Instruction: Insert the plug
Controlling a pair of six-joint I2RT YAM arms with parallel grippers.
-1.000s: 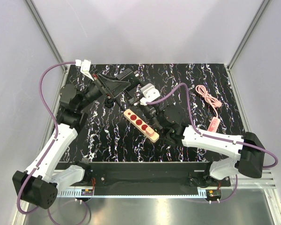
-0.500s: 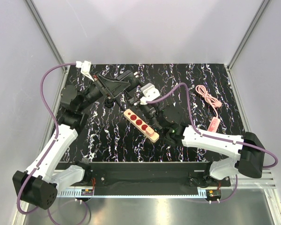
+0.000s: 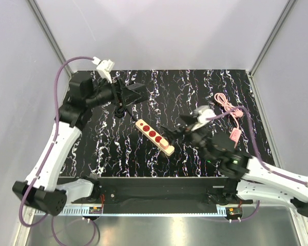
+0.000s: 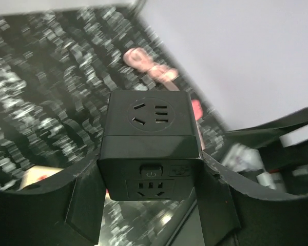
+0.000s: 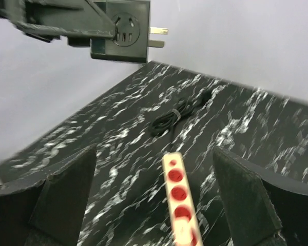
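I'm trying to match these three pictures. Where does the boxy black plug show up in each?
Top external: the plug is left of centre, toward the back.
Left wrist: it fills the centre, clamped in the left gripper.
Right wrist: top left, prongs pointing right.
Shared landmark: the cream power strip, central from above, bottom centre for the right wrist, a blurred sliver lower left for the left wrist.

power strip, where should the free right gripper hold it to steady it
Pinch its two long sides near the end closest to the right gripper, coming straight down: the power strip lies flat and narrow, and that end leaves the red sockets clear.
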